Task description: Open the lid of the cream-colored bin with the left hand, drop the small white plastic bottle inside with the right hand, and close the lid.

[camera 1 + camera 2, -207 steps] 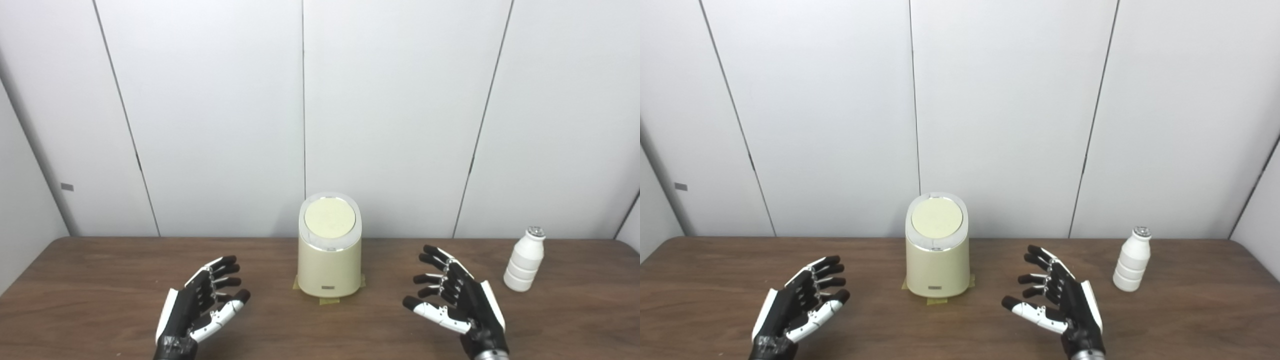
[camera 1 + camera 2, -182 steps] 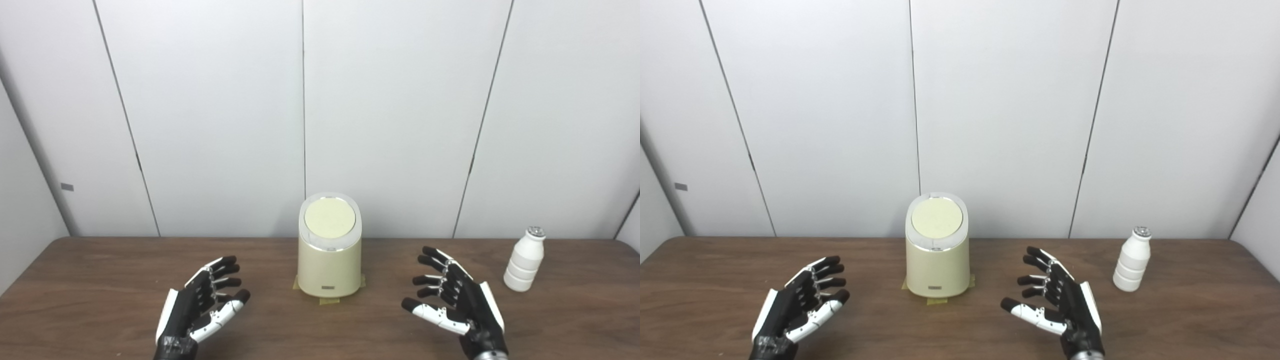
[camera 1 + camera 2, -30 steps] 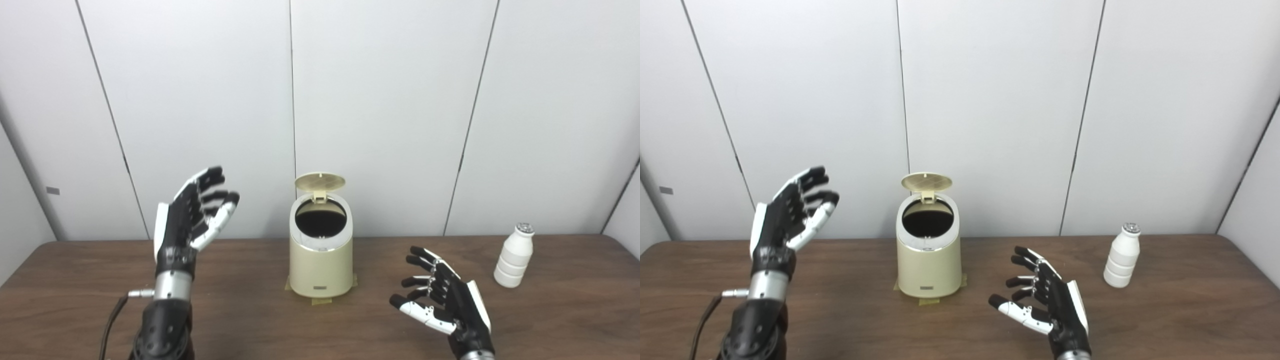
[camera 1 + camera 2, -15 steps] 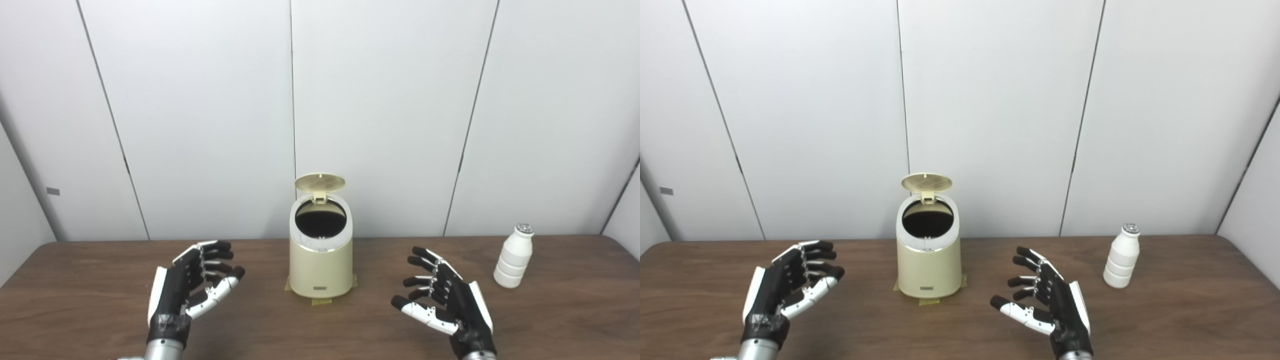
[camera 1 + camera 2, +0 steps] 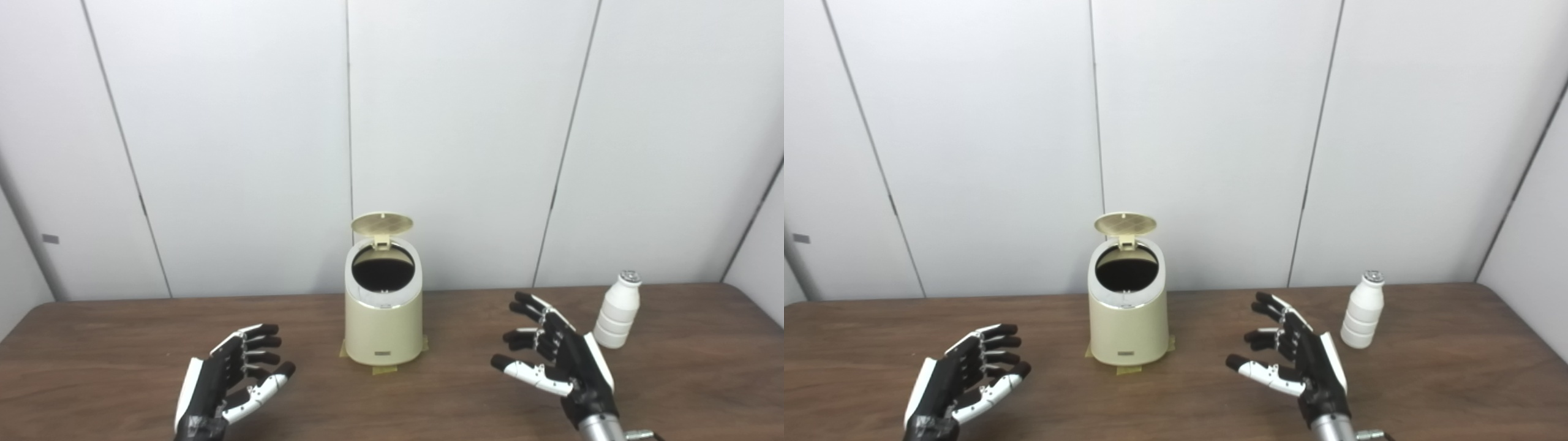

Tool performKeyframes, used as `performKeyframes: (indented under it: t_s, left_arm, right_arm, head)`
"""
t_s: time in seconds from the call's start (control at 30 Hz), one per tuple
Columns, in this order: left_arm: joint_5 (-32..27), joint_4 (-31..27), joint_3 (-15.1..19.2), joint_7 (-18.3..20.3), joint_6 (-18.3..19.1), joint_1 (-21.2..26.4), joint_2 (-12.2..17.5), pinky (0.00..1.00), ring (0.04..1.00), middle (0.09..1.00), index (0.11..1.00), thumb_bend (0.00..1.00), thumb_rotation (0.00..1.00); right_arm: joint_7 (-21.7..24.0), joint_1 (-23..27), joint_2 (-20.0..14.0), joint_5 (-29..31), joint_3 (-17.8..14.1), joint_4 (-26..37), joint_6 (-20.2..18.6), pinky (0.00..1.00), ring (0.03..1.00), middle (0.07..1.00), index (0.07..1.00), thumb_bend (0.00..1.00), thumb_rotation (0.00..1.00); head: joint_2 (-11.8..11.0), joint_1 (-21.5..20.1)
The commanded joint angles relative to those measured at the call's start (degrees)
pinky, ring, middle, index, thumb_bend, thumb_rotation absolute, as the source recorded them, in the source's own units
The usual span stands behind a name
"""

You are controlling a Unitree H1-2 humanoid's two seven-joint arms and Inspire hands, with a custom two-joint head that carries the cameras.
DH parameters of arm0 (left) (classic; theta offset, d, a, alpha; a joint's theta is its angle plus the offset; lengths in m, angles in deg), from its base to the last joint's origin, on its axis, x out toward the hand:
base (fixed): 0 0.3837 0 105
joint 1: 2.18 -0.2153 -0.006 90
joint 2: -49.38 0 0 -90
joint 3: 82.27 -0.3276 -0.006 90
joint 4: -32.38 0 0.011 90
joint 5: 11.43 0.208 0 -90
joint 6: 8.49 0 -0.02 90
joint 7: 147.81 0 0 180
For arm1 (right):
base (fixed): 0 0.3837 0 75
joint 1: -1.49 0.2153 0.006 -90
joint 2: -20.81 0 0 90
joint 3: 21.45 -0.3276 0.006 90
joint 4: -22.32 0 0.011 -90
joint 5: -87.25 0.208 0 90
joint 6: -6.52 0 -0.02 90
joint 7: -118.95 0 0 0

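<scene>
Brown table point(image 5: 92, 343) before white panels | cream bin point(image 5: 383, 327) centre, lid point(image 5: 382, 224) up | bottle point(image 5: 617, 310) upright far right | my left hand point(image 5: 229, 383) and right hand point(image 5: 560, 358) spread, empty

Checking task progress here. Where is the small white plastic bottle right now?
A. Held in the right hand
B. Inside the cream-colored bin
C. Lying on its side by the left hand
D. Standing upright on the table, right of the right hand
D: the small white plastic bottle stands upright on the table, beyond the open, empty right hand.
</scene>
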Motion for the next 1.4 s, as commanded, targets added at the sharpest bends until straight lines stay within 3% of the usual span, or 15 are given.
performKeyframes:
  t_s: [0.0, 0.13, 0.27, 0.33, 0.43, 0.57, 0.7, 0.87, 1.0, 1.17, 1.37]
  left_arm:
    - [-0.20, -0.82, 0.30, 0.37, -1.21, 1.97, 1.36, 0.53, 0.631, 0.701, 0.750, 0.61, 0.07]
    - [-1.04, 0.39, 0.87, 0.54, -1.55, 2.33, 2.34, 0.53, 0.632, 0.702, 0.752, 0.59, 0.05]
    - [-1.70, 1.00, 1.25, 0.81, -1.71, 2.66, 3.09, 0.53, 0.637, 0.708, 0.760, 0.55, 0.00]
    - [-2.30, 1.43, 1.46, 1.10, -1.99, 2.89, 3.33, 0.51, 0.629, 0.708, 0.761, 0.53, 0.00]
    - [-1.98, 2.12, 1.60, 1.06, -1.75, 3.33, 3.76, 0.50, 0.622, 0.707, 0.757, 0.52, 0.00]
    - [-1.76, 2.12, 1.73, 0.92, -0.62, 3.71, 3.94, 0.48, 0.606, 0.702, 0.741, 0.54, 0.00]
    - [-2.83, 2.77, 1.97, 1.38, -1.01, 4.09, 3.87, 0.47, 0.590, 0.688, 0.734, 0.53, 0.00]
    - [-4.83, 0.71, 2.27, 2.49, 2.18, 4.10, 3.49, 0.57, 0.652, 0.714, 0.746, 0.53, 0.00]
    - [-4.12, -0.50, 2.21, 2.33, 3.19, 3.92, 3.57, 0.60, 0.667, 0.721, 0.742, 0.52, 0.00]
    - [-4.70, -1.08, 2.53, 2.38, 3.76, 3.87, 3.36, 0.59, 0.667, 0.725, 0.745, 0.53, 0.00]
    - [-4.43, -2.56, 2.34, 2.44, 4.60, 3.55, 3.53, 0.57, 0.649, 0.707, 0.726, 0.54, 0.00]
  right_arm:
    - [-1.47, 2.97, -1.22, -1.94, -1.43, 8.21, -1.26, 0.53, 0.629, 0.790, 0.809, 0.74, 0.19]
    - [-3.28, 3.25, -3.29, -3.42, -4.79, 15.51, -4.36, 0.53, 0.637, 0.771, 0.797, 0.74, 0.17]
    - [-5.97, 4.23, -3.29, -6.90, -7.24, 18.67, -6.77, 0.53, 0.648, 0.757, 0.783, 0.76, 0.17]
    - [-7.97, 5.09, -3.78, -10.22, -8.77, 19.97, -9.02, 0.64, 0.728, 0.784, 0.814, 0.74, 0.13]
    - [-9.62, 6.66, -6.01, -13.68, -11.01, 19.88, -12.13, 0.78, 0.837, 0.863, 0.865, 0.70, 0.17]
    - [-8.62, 8.79, -10.15, -11.32, -13.86, 15.66, -13.26, 0.80, 0.856, 0.888, 0.876, 0.69, 0.18]
    - [-6.70, 9.46, -13.28, -10.91, -13.23, 12.24, -16.21, 0.77, 0.852, 0.890, 0.876, 0.75, 0.20]
    - [-2.15, 9.05, -15.92, -10.06, -11.37, 10.64, -23.06, 0.77, 0.887, 0.935, 0.928, 0.76, 0.23]
    - [0.01, 9.42, -16.74, -9.94, -9.84, 7.01, -25.55, 0.77, 0.879, 0.928, 0.935, 0.79, 0.25]
    - [-0.14, 10.26, -17.45, -10.28, -8.34, 0.81, -24.12, 0.75, 0.858, 0.900, 0.919, 0.84, 0.23]
    - [-0.99, 11.70, -17.02, -8.88, -7.57, -7.52, -19.38, 0.74, 0.863, 0.911, 0.910, 0.84, 0.15]
  head:
    - [-0.22, -0.90]
    - [-1.47, -4.69]
    - [-2.40, -7.87]
    - [-2.76, -9.11]
    - [-3.18, -10.25]
    - [-3.41, -11.48]
    - [-3.20, -11.79]
    - [-3.14, -11.85]
    - [-3.14, -11.85]
    - [-3.06, -11.84]
    - [-2.82, -11.62]
